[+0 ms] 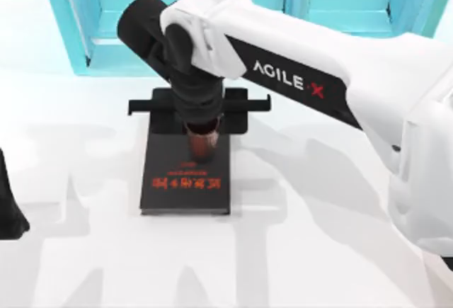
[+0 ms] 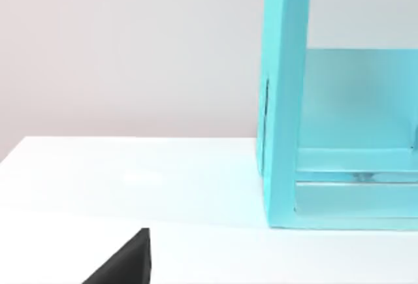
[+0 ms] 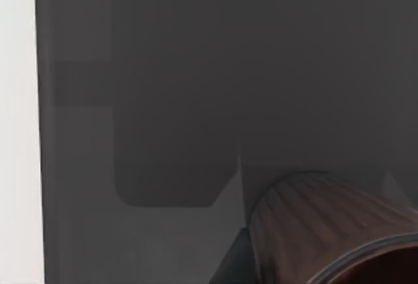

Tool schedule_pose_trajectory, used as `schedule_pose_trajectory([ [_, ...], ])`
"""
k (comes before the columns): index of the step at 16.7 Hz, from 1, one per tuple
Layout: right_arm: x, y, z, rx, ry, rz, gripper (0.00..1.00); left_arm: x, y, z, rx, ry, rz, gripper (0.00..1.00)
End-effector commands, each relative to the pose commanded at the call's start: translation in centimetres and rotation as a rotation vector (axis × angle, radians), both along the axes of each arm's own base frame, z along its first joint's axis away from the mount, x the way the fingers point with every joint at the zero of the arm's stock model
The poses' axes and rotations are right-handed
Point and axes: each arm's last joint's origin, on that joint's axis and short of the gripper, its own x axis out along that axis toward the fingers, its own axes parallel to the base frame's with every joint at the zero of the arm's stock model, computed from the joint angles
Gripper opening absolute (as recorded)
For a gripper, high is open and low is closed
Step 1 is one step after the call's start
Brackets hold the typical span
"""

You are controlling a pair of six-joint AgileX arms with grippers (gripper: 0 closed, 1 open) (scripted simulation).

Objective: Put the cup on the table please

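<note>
So: right hand over cup, grip unclear | cup on book, not worktop | left hand parked, state unclear

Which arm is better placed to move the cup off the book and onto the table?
Right. The right gripper is directly above the cup, which stands on the black book. The left arm sits parked at the table's left edge, far from the cup.

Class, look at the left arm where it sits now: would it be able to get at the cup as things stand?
Probably not. The left arm is parked at the table's left edge, and the right gripper already sits right over the cup on the black book, so it blocks any approach from above.
</note>
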Motion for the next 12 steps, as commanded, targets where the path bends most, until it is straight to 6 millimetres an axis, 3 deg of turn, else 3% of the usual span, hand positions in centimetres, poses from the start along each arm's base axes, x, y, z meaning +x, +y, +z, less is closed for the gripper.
schedule_pose_trajectory([
  [7, -0.1, 0.2, 0.6, -0.006, 0.004, 0.003, 0.00, 0.0, 0.0, 0.0, 0.000, 0.000, 0.000, 1.00],
  [12, 0.0, 0.2, 4.2, 0.006, -0.005, 0.001, 0.00, 0.0, 0.0, 0.0, 0.000, 0.000, 0.000, 1.00],
])
